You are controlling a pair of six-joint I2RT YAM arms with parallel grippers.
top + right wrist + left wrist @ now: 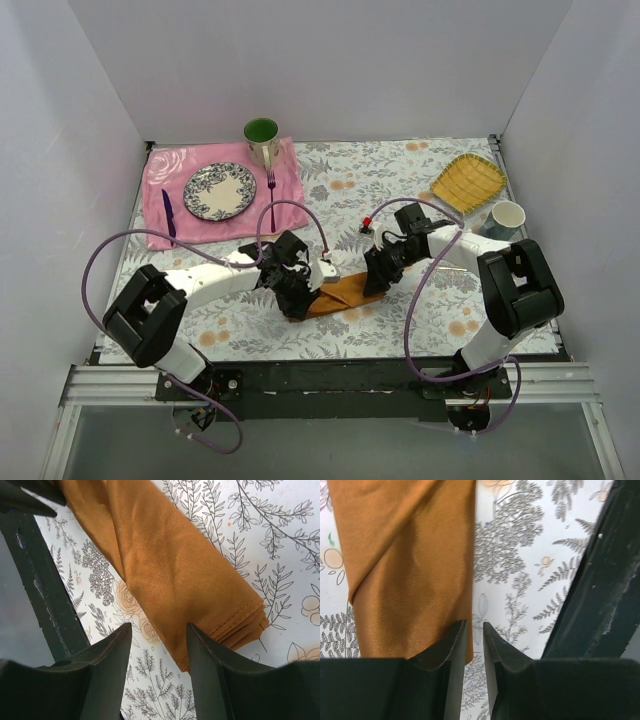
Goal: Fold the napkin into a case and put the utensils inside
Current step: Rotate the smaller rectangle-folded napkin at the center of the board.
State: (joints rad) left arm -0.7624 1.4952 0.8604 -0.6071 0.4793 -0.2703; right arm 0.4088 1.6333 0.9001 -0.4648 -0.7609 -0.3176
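Note:
The rust-orange napkin point(345, 291) lies folded into a narrow strip on the flowered tablecloth between both arms. My left gripper point(298, 297) sits at its left end. In the left wrist view the napkin point(410, 555) has its long edge running under the left finger, and the gripper point(475, 624) stands open by only a narrow slit, with tablecloth showing through it. My right gripper point(381, 271) is at the other end, open point(159, 626), and straddles the napkin's point(170, 565) long edge near its layered, hemmed corner. The utensils, a purple knife point(168, 214) and a purple fork point(271, 190), lie on the pink cloth.
A pink cloth point(160, 175) at the back left carries a patterned plate point(219, 191), with a green-lined mug point(262, 140) behind it. A yellow dish point(468, 182) and a white cup point(507, 218) stand at the back right. The table's dark front rail point(600, 590) runs close to the napkin.

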